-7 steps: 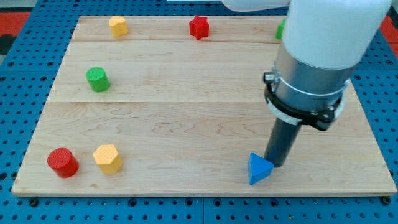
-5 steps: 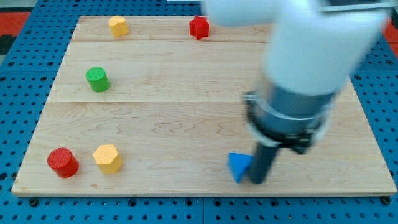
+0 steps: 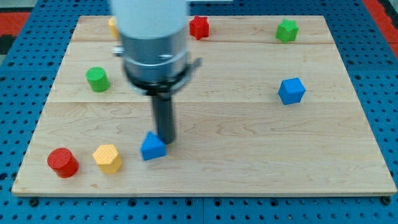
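Note:
My tip (image 3: 165, 142) rests against the right side of a blue triangular block (image 3: 152, 147) near the view's bottom, left of centre. A yellow hexagonal block (image 3: 107, 158) lies a short way to the left of the blue one, and a red cylinder (image 3: 63, 162) sits further left. The arm's white and grey body hides part of a yellow block (image 3: 112, 25) at the view's top left.
A green cylinder (image 3: 97, 79) stands at the left. Along the top edge sit a red star block (image 3: 199, 27) and a green block (image 3: 286, 30). A blue cube (image 3: 291, 91) lies at the right. All rest on a wooden board (image 3: 249, 155).
My tip has swept far to the left along the bottom of the board, pushing the blue triangular block with it. The arm no longer hides the blue cube and green block at the right.

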